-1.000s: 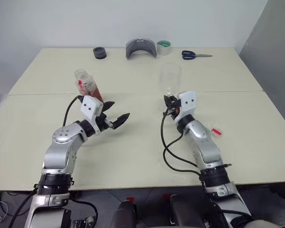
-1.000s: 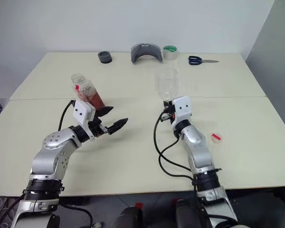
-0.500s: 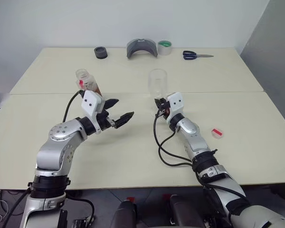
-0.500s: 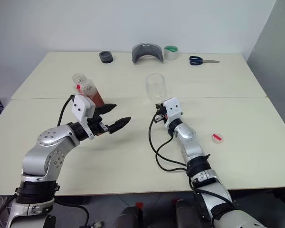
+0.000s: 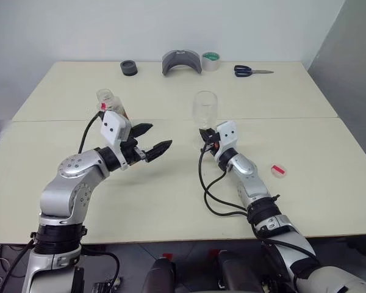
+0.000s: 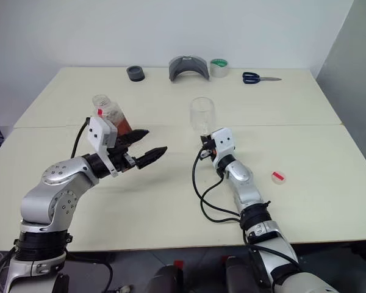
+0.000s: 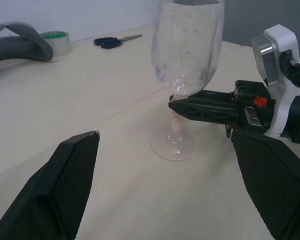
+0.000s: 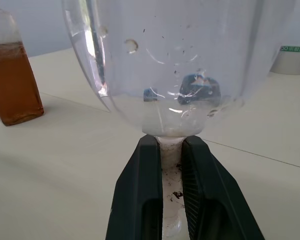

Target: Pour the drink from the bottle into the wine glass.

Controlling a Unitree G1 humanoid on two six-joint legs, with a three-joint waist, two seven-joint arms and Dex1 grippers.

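The wine glass [image 5: 204, 108] is clear and has no drink in it. It stands upright near the table's middle, and its foot [image 7: 174, 148] looks to rest on the tabletop. My right gripper [image 8: 171, 150] is shut on the thin stem just under the bowl. The bottle [image 5: 111, 105] stands to the left, behind my left wrist, with its mouth uncovered. The reddish-brown drink [image 8: 12, 82] fills its lower part. My left gripper [image 5: 158, 137] hovers open to the right of the bottle, pointing toward the glass with nothing between its fingers.
A small red-and-white cap [image 5: 279, 170] lies on the table right of my right arm. Along the far edge sit a black round piece [image 5: 129, 67], a grey curved object [image 5: 182, 61], a green tape roll [image 5: 210, 60] and scissors [image 5: 250, 71].
My right gripper has carried the glass left and down, and the glass is now steady and upright. The left gripper has risen slightly and stays open.
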